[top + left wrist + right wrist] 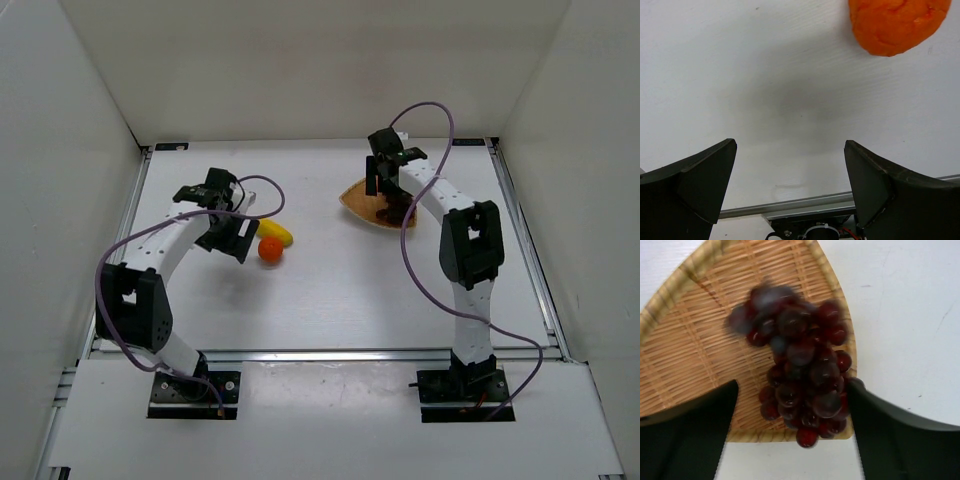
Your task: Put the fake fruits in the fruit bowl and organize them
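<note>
Table [350,300] within plain white walls [300,70]

White table [340,290], pale enclosure walls [300,60] (on three sides), aluminium rail [330,353] along the near edge

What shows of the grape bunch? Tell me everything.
The grape bunch is a cluster of glossy dark purple-red plastic-looking beads, its upper part blurred. It lies in the woven fruit bowl near one corner, its lower end overhanging the pale rim. The right tool stands open with a finger either side; contact cannot be judged.
</note>
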Tool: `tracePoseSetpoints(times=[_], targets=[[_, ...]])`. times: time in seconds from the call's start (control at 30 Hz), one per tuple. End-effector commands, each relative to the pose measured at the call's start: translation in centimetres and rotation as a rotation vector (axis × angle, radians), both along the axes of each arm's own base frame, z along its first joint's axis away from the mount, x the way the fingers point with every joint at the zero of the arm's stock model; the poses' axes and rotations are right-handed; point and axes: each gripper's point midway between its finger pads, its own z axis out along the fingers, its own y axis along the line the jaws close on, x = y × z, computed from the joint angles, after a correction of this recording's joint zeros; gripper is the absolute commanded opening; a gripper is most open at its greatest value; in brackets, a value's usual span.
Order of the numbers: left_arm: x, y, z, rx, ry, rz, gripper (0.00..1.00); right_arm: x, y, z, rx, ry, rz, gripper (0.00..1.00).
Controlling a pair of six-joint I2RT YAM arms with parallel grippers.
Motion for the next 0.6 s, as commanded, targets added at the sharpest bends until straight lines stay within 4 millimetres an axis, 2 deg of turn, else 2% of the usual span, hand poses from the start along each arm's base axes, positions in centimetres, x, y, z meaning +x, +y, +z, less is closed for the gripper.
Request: tracePoseSetpoints(times=[0.0,0.03,0.17,0.2,0.23,0.27,0.3,0.33,0.37,0.4,0.47,0.57], targets=[[0.6,-1.3,0.6,0.005,-0.014,-0.048,1.00,1.2,0.8,5.0,0.043,-0.091,0.004,1.00],[0.9,-1.7,0.9,-0.001,-0.026,-0.048,1.00,1.1,0.7,6.2,0.054,-0.115,0.004,1.00],[1.4,-3.7,0.3,0.004,-0.005,-0.102,1.00,-0.5,0.1,9.0,0.086,-0.157,-0.014,1.00],[1.6,-4.9,0.6,-0.019,-0.011,-0.128,1.00,-1.0,0.0,9.5,0.102,-0.167,-0.028,1.00],[1.8,-5.5,0.5,-0.029,-0.008,-0.141,1.00,-1.8,-0.3,11.4,0.124,-0.200,-0.036,1.00],[2.0,-5.8,0.1,-0.038,0.007,-0.145,1.00,-2.6,-0.6,10.7,0.133,-0.194,-0.050,1.00],[2.3,-7.0,0.5,-0.067,0.002,-0.169,1.00,-3.2,-0.8,10.9,0.135,-0.200,-0.050,1.00],[2.4,-7.8,0.4,-0.077,0.008,-0.187,1.00,-4.1,-1.3,12.4,0.154,-0.240,-0.066,1.00],[2.5,-8.6,-0.3,-0.080,0.028,-0.204,1.00,-4.9,-2.1,11.0,0.148,-0.219,-0.083,1.00],[3.0,-8.8,-0.3,-0.081,0.026,-0.205,1.00,-5.8,-2.8,11.9,0.144,-0.239,-0.092,1.00],[3.5,-9.5,-1.6,-0.077,0.050,-0.204,1.00,-6.7,-3.5,11.6,0.139,-0.245,-0.120,1.00],[4.2,-10.4,-2.2,-0.082,0.064,-0.215,1.00,-8.4,-5.2,10.9,0.136,-0.234,-0.151,1.00]])
